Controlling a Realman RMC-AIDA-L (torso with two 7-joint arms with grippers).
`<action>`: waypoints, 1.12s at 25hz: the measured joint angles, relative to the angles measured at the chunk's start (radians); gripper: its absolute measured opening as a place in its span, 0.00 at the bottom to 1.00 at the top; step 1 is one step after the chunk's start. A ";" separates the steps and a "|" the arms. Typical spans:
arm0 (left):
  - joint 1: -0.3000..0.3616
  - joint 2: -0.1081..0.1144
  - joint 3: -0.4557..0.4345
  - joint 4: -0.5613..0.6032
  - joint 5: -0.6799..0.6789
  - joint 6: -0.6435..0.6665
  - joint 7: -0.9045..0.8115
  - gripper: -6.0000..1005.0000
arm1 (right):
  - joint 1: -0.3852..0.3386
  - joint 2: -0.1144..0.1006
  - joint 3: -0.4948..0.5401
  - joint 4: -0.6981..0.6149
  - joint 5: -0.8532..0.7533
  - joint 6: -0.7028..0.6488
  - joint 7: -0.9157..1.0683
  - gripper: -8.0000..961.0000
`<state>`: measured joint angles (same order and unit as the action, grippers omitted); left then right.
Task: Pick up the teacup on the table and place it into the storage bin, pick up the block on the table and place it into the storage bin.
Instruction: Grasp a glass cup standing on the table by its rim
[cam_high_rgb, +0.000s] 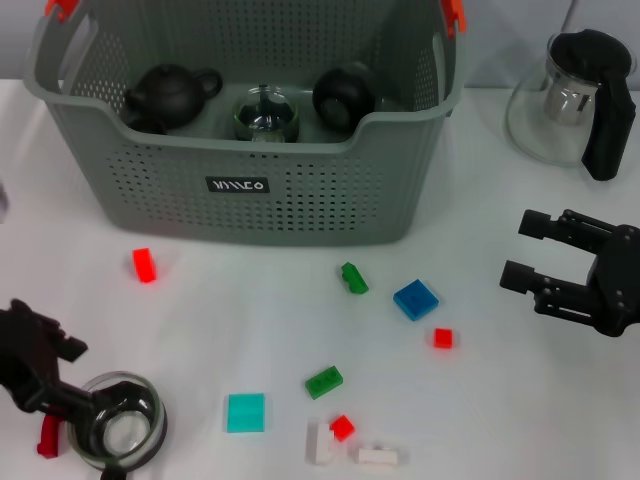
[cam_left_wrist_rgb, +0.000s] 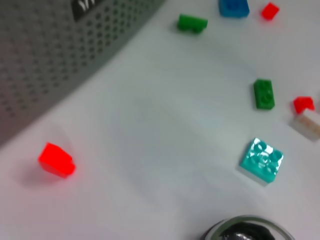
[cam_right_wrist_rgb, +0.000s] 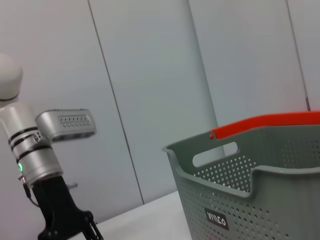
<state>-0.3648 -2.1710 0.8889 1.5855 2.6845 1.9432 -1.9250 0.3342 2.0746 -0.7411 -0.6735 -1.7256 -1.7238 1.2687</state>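
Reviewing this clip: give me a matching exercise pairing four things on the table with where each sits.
Things:
1. glass teacup
2. glass pitcher
3. dark teapot
4. teal block

Places:
A. inside the storage bin
B. at the left gripper, near edge
C. far right, beyond the right gripper
D. near edge, right of the teacup

Pairs: 1-B, 2-C, 3-A, 4-D

Even, bright overhead light is cast on the white table (cam_high_rgb: 230, 300), soft shadows are thrown, and the grey perforated plastic basket (cam_left_wrist_rgb: 45, 55) is rendered sharply.
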 joint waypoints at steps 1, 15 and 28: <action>0.002 0.001 0.021 -0.013 0.007 -0.017 -0.013 0.73 | 0.000 0.000 0.000 0.000 0.000 0.000 0.000 0.84; -0.061 0.005 0.105 -0.197 0.107 -0.155 -0.109 0.72 | 0.003 -0.002 0.000 0.002 -0.001 0.008 -0.003 0.84; -0.068 0.004 0.132 -0.220 0.142 -0.170 -0.135 0.41 | 0.002 -0.004 0.000 0.014 -0.002 0.010 -0.009 0.84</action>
<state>-0.4333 -2.1675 1.0212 1.3657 2.8267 1.7730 -2.0603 0.3358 2.0708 -0.7412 -0.6596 -1.7273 -1.7134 1.2594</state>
